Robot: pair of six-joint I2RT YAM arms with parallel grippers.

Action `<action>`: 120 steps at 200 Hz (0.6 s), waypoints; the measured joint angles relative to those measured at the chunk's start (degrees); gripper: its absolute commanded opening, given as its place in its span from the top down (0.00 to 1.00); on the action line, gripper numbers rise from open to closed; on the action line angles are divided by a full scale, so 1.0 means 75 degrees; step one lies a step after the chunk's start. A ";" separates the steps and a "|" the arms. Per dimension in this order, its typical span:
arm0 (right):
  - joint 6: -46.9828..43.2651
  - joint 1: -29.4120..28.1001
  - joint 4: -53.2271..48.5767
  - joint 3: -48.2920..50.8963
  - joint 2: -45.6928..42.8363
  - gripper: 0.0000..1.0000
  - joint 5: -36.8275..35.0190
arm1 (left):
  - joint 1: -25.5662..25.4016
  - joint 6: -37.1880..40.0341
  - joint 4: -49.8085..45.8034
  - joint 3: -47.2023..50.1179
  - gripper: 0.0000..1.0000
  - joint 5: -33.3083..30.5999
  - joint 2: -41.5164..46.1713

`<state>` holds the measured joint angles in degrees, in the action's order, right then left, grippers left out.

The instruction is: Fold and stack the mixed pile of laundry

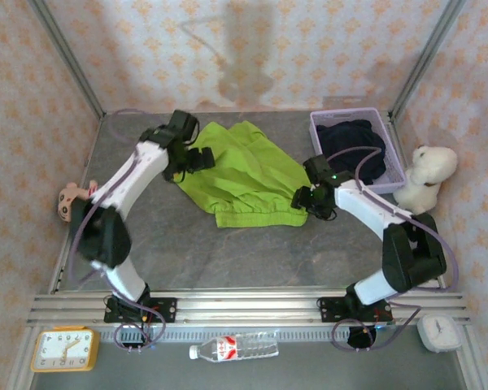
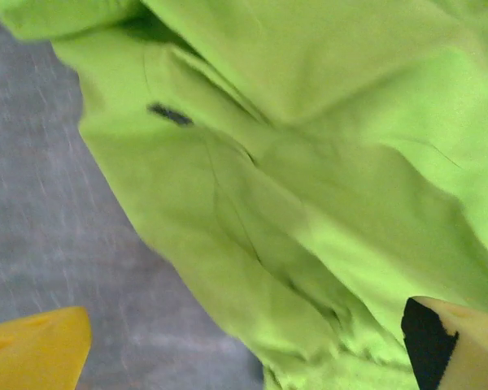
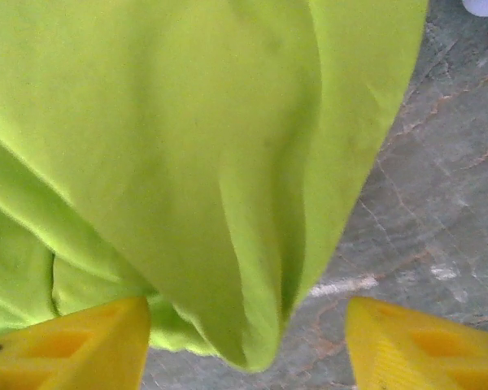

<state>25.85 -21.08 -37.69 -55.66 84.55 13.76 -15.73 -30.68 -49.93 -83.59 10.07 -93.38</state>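
The lime-green garment [image 1: 244,175] of the mixed laundry pile lies loosely folded on the grey table [image 1: 228,252]. The dark navy garment [image 1: 354,146] sits bundled in the lavender basket. My left gripper [image 1: 199,158] hovers at the green garment's upper left edge. In the left wrist view it [image 2: 248,349] stands open, its yellow fingers [image 2: 32,353] wide apart over green cloth [image 2: 309,162]. My right gripper [image 1: 302,197] is at the garment's lower right corner. In the right wrist view it [image 3: 248,341] is open, and a fold of green cloth [image 3: 187,162] lies ungripped between the fingers.
The lavender basket [image 1: 350,115] stands at the back right, with a white plush toy [image 1: 427,175] beside it. A small pinkish toy [image 1: 69,199] lies at the left wall. A clock [image 1: 63,348], water bottle [image 1: 232,348] and timer [image 1: 439,331] sit before the arm rail.
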 measured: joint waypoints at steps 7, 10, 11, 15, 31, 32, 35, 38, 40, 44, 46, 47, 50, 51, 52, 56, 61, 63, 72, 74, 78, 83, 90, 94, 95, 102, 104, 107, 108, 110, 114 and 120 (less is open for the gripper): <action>-0.0041 0.0003 0.0003 0.0093 -0.0149 0.34 0.0023 | -0.0006 -0.0163 0.0227 0.0586 0.03 0.0131 0.0542; -0.0064 0.0000 0.0006 0.0128 -0.0195 0.34 0.0047 | -0.0003 -0.0230 0.0335 0.0857 0.03 0.0178 0.0755; -0.0067 0.0000 0.0006 0.0137 -0.0204 0.34 0.0055 | -0.0003 -0.0259 0.0361 0.0924 0.03 0.0195 0.0807; -0.0090 0.0000 0.0009 0.0184 -0.0262 0.34 0.0096 | 0.0009 -0.0370 0.0519 0.1279 0.03 0.0262 0.1058; -0.0157 0.0000 0.0157 0.0382 -0.0344 0.35 0.0289 | 0.0026 -0.0836 0.1166 0.2538 0.04 0.0495 0.1513; -0.0163 0.0000 0.0181 0.0402 -0.0344 0.35 0.0306 | 0.0026 -0.0860 0.1192 0.2588 0.04 0.0507 0.1513; -0.0169 0.0000 0.0230 0.0446 -0.0341 0.35 0.0350 | 0.0029 -0.0956 0.1320 0.2804 0.04 0.0565 0.1515; -0.0169 0.0000 0.0286 0.0493 -0.0341 0.36 0.0396 | 0.0029 -0.1046 0.1460 0.3016 0.04 0.0618 0.1489; -0.0169 0.0000 0.0329 0.0527 -0.0338 0.36 0.0425 | 0.0029 -0.1093 0.1521 0.3110 0.04 0.0635 0.1469; -0.0166 0.0000 0.0405 0.0595 -0.0338 0.36 0.0484 | 0.0029 -0.1215 0.1696 0.3372 0.04 0.0685 0.1387; -0.0166 0.0000 0.0446 0.0632 -0.0338 0.36 0.0513 | 0.0029 -0.1262 0.1746 0.3448 0.04 0.0699 0.1352; -0.0163 0.0000 0.0469 0.0647 -0.0338 0.37 0.0525 | 0.0029 -0.1306 0.1804 0.3520 0.04 0.0717 0.1317; -0.0163 0.0000 0.0522 0.0697 -0.0338 0.37 0.0560 | 0.0029 -0.1373 0.1900 0.3652 0.03 0.0758 0.1244; -0.0163 0.0000 0.0530 0.0708 -0.0338 0.37 0.0574 | 0.0029 -0.1399 0.1929 0.3684 0.03 0.0769 0.1218; -0.0163 0.0000 0.0557 0.0734 -0.0338 0.37 0.0583 | 0.0026 -0.1422 0.1953 0.3716 0.03 0.0784 0.1192; -0.0140 0.0000 0.0647 0.0793 -0.0338 0.38 0.0627 | 0.0017 -0.1527 0.2075 0.3850 0.03 0.0819 0.1087; -0.0131 0.0000 0.0769 0.0877 -0.0335 0.39 0.0676 | 0.0006 -0.1644 0.2247 0.3981 0.02 0.0845 0.0924; -0.0122 0.0000 0.0801 0.0903 -0.0335 0.40 0.0697 | 0.0000 -0.1684 0.2294 0.4010 0.03 0.0863 0.0883; -0.0085 0.0000 0.0991 0.1017 -0.0318 0.44 0.0769 | -0.0038 -0.1865 0.2576 0.4077 0.03 0.0906 0.0621; -0.0058 0.0000 0.1037 0.1037 -0.0312 0.46 0.0784 | -0.0050 -0.1903 0.2646 0.4080 0.03 0.0915 0.0565; -0.0070 0.0000 0.1105 0.1064 -0.0291 0.49 0.0813 | -0.0064 -0.1955 0.2809 0.4080 0.05 0.0947 0.0478; -0.0003 0.0000 0.1198 0.1090 -0.0271 0.54 0.0836 | -0.0102 -0.2037 0.3016 0.4071 0.10 0.0965 0.0373; 0.0032 0.0000 0.1343 0.1110 -0.0230 0.60 0.0892 | -0.0131 -0.2127 0.3258 0.4036 0.20 0.0976 0.0227; 0.0099 0.0000 0.1416 0.1116 -0.0207 0.65 0.0915 | -0.0160 -0.2200 0.3401 0.3995 0.26 0.0979 0.0111; 0.0099 0.0003 0.1428 0.1116 -0.0201 0.66 0.0921 | -0.0163 -0.2186 0.3418 0.3987 0.27 0.0976 0.0096; 0.0125 0.0000 0.1550 0.1116 -0.0163 0.74 0.0965 | -0.0195 -0.2282 0.3587 0.3893 0.35 0.0976 -0.0087; 0.0111 0.0000 0.1565 0.1116 -0.0154 0.76 0.0973 | -0.0204 -0.2328 0.3646 0.3864 0.37 0.0970 -0.0154; 0.0105 0.0000 0.1609 0.1116 -0.0152 0.79 0.0973 | -0.0204 -0.2393 0.3707 0.3829 0.40 0.0970 -0.0233; 0.0152 0.0000 0.1629 0.1116 -0.0149 0.81 0.0976 | -0.0207 -0.2346 0.3733 0.3806 0.41 0.0976 -0.0271; 0.0172 0.0000 0.1647 0.1116 -0.0140 0.84 0.0982 | -0.0216 -0.2340 0.3768 0.3783 0.42 0.0970 -0.0315; 0.0154 0.0000 0.1696 0.1116 -0.0134 0.90 0.0997 | -0.0227 -0.2413 0.3861 0.3719 0.46 0.0976 -0.0455; 0.0172 0.0000 0.1746 0.1116 -0.0134 0.99 0.1011 | -0.0242 -0.2489 0.3981 0.3654 0.51 0.0962 -0.0609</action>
<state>27.14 -21.08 -24.60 -47.29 83.55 21.34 -17.54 -49.34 -20.08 -56.18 17.28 -97.95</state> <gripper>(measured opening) 0.156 0.571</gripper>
